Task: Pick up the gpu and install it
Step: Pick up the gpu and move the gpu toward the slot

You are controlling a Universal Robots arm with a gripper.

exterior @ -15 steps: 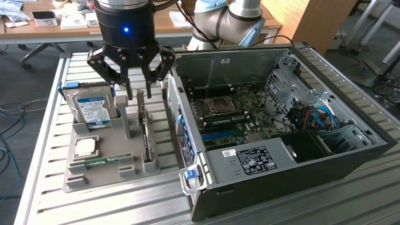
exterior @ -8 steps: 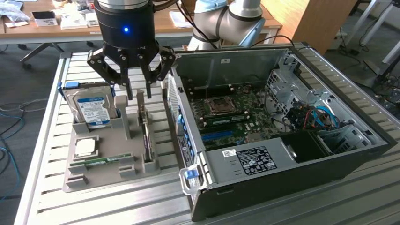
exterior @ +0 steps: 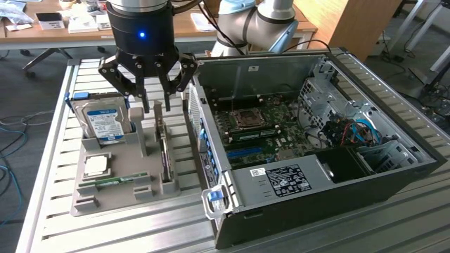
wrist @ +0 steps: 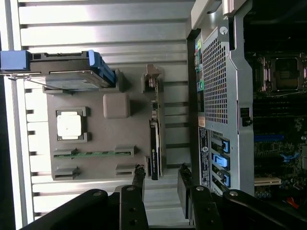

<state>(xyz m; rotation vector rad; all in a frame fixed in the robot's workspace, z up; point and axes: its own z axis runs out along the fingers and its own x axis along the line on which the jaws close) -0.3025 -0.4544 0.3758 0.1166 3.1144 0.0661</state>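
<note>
The black end effector [exterior: 156, 95] hangs spread and empty over the thin dark-faced green gpu card [exterior: 164, 153] standing edgewise in a grey plastic tray [exterior: 113, 203]; lowered off-centre, a finger could jam the card's top edge.

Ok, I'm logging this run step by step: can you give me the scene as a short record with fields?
gripper: open, above the gpu, holding nothing
gpu: on edge in the grey holder, beside the case
holder also has: hard drive, CPU, memory stick
case: open, board exposed
install: not done
</note>
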